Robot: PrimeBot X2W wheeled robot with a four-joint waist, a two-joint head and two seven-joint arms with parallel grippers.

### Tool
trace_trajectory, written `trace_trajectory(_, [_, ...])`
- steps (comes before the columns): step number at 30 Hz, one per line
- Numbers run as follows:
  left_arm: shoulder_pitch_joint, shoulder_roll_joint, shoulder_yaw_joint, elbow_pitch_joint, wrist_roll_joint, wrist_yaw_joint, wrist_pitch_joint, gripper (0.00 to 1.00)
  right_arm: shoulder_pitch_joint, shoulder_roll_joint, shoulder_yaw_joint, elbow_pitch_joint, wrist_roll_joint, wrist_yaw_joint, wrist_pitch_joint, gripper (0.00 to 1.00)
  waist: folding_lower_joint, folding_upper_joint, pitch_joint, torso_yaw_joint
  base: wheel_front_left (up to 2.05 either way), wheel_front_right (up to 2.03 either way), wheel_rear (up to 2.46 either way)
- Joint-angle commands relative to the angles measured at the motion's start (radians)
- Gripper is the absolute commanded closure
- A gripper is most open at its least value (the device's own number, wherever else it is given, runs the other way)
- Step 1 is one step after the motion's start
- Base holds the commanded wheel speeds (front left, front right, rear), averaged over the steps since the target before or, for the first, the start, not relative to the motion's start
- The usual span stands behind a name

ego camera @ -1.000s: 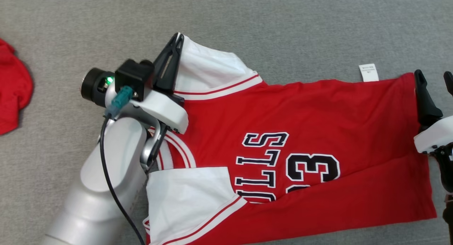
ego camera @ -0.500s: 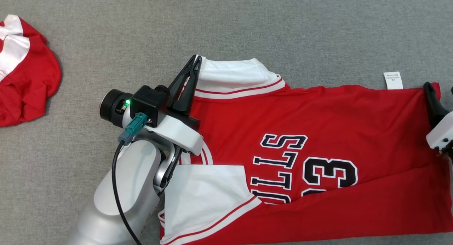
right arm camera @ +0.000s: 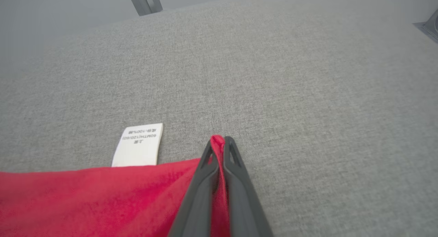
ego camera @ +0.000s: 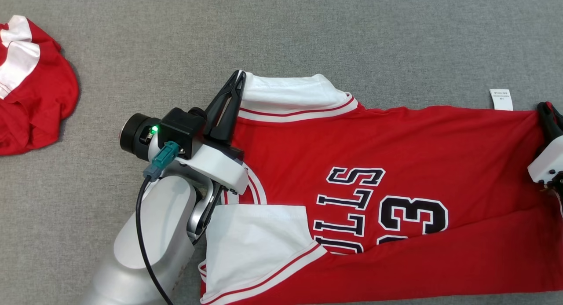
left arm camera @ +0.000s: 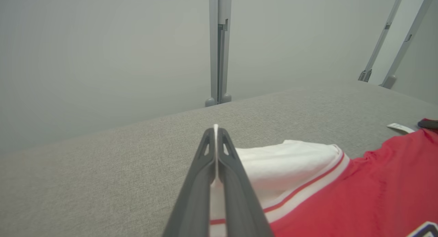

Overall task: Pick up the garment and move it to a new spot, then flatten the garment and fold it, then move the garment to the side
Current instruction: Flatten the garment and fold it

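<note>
A: L gripper (ego camera: 239,75)?
B: Shut tight on jersey (ego camera: 396,137) white sleeve (ego camera: 286,93), far from care label (ego camera: 501,99).
A: R gripper (ego camera: 548,107)?
B: Clamped on red corner (right arm camera: 217,143), just beside label. Jersey's spread flat, grey mat (ego camera: 308,32).

Here's the garment (ego camera: 396,137), spread across the tabletop (ego camera: 308,32), collar end to the left, hem to the right. The left tool (ego camera: 239,76) sits at the far sleeve's corner, pinching its edge. The right tool (ego camera: 549,111) is over at the far hem corner, clamped on the cloth. A label (ego camera: 500,99) lies just left of that corner. Well apart, far left, rests a crumpled heap of cloth (ego camera: 31,89).
</note>
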Motion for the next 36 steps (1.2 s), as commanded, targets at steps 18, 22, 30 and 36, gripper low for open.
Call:
trace_trajectory(18, [0.007,-0.008,0.069,-0.007,-0.027,0.016,-0.005,1.0,-0.037,-0.057,0.105,0.022,0.074,0.0,-0.132,1.0,0.0,-0.0001,-0.053,0.016,0.0,0.0,0.0])
trace_trajectory(22, [0.025,-0.011,0.062,-0.011,-0.022,0.001,-0.005,1.0,-0.016,-0.081,0.133,0.036,0.094,0.0,-0.172,1.0,0.0,-0.0001,-0.072,0.027,0.0,0.0,0.0])
trace_trajectory(30, [0.095,0.02,0.027,-0.032,-0.013,-0.022,-0.004,1.0,0.055,-0.1,0.167,0.036,0.114,0.0,-0.247,1.0,0.0,-0.0001,-0.114,0.032,0.0,0.0,0.0])
trace_trajectory(36, [0.157,0.05,0.013,-0.096,-0.017,-0.022,0.009,1.0,0.108,-0.106,0.177,0.022,0.148,0.0,-0.286,1.0,0.0,-0.0001,-0.137,0.034,0.0,0.0,0.0])
